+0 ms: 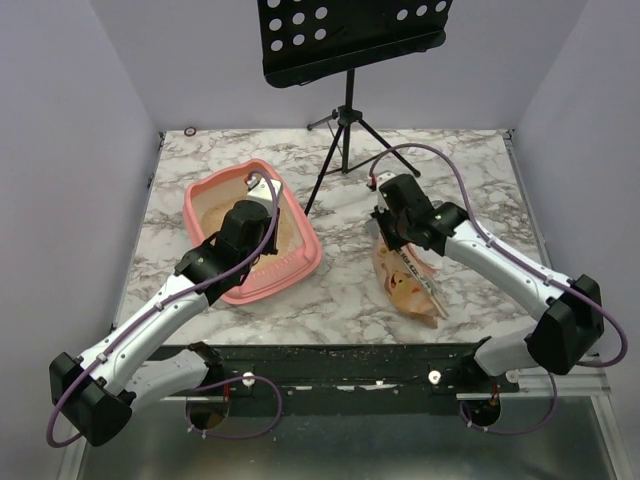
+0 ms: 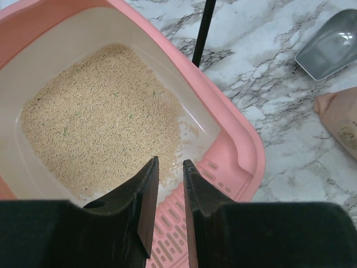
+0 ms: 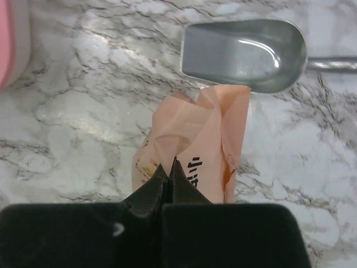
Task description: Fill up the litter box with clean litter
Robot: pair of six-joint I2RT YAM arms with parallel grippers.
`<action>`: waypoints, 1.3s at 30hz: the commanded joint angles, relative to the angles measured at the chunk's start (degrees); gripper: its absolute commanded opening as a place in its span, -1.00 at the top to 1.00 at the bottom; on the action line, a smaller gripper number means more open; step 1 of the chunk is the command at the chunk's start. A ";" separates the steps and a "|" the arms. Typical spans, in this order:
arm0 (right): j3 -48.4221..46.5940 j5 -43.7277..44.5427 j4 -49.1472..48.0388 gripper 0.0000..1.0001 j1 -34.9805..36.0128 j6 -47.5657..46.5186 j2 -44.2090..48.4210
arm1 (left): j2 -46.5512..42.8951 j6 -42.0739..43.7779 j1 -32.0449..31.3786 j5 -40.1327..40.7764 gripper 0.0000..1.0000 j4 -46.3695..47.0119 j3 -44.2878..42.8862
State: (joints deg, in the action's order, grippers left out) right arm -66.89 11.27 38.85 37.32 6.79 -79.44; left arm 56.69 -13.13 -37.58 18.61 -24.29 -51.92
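Salmon-pink litter box [image 2: 237, 139], level, tan clean litter [image 2: 100, 117] spread inside

Marble-patterned surface enclosed by plain pale walls.
The white, grey-veined surface [image 1: 470, 180] is bounded on three sides by bare lavender-grey walls [image 1: 60, 150] and is lit softly and evenly. A black perforated music stand [image 1: 350, 35] is set on its tripod at the back. A small red ring [image 1: 190, 130] is laid near the far left corner. A black rail [image 1: 340, 365] is fixed along the near edge.

On my marble table [image 1: 480, 200]: the litter box [image 1: 300, 262] at centre left, a bag [image 1: 405, 285] right of centre, a metal scoop [image 3: 245, 53] touching its top, a tripod [image 1: 345, 130] at top centre.
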 commanded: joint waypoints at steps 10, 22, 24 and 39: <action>-10.63 -20.39 -9.74 0.99 2.23 -20.67 -8.36 | -1.23 0.21 0.05 0.20 0.37 1.44 1.21; -11.26 -16.19 -4.75 -0.09 2.32 -11.98 -1.35 | -1.84 0.38 0.14 0.55 0.26 1.44 1.38; -7.48 -14.44 -4.75 -0.18 2.32 -10.92 3.04 | -1.93 0.38 0.05 0.46 0.24 1.44 1.56; 3.00 -4.50 9.75 -0.47 2.32 -11.97 19.93 | -1.58 -0.23 0.14 -2.09 0.07 1.97 1.82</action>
State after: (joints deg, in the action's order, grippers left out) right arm -65.52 2.31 43.92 39.33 -4.25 -63.72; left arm 55.77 -12.95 -37.58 18.57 -23.24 -50.85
